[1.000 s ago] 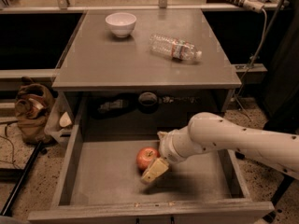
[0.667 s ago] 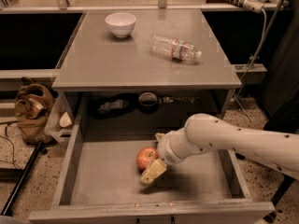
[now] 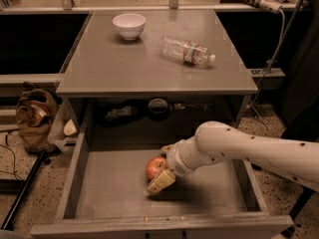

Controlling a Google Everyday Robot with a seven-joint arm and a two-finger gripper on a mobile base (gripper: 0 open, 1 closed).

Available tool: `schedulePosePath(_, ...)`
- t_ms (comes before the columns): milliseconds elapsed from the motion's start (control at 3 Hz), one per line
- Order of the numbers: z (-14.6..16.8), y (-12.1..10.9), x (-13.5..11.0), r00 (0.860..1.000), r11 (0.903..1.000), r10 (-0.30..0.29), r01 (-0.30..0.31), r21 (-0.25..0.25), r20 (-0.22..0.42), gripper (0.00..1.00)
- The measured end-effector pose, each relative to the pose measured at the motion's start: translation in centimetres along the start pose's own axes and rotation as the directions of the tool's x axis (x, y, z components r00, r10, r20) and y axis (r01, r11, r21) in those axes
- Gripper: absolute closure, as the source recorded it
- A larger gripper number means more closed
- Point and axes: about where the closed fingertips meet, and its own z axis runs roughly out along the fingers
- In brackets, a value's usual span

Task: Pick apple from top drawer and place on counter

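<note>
The red apple (image 3: 154, 167) with yellowish patches lies on the flat bottom of the open top drawer (image 3: 112, 193), near its middle. My gripper (image 3: 162, 169) reaches in from the right on a white arm. One yellowish finger (image 3: 160, 182) lies in front of the apple and the other shows behind it, so the fingers sit around the apple. The grey counter (image 3: 124, 63) lies above the drawer.
A white bowl (image 3: 129, 25) stands at the counter's back left. A clear plastic bottle (image 3: 187, 51) lies on its side at the counter's right. A brown bag (image 3: 35, 116) sits on the floor left of the cabinet.
The arm has shifted slightly to the left. The apple stays in the same place in the drawer, between the fingers.
</note>
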Motion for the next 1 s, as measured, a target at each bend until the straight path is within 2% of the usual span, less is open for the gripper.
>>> schedulePosePath(667, -0.6, 0.0, -0.1, 1.000, 1.0000, 0.003, -0.003, 0.008, 0.005, 0.66)
schedulePosePath(1000, -4.8, 0.0, -0.9, 1.000, 0.9969, -0.002, 0.000, 0.079, 0.014, 0.88)
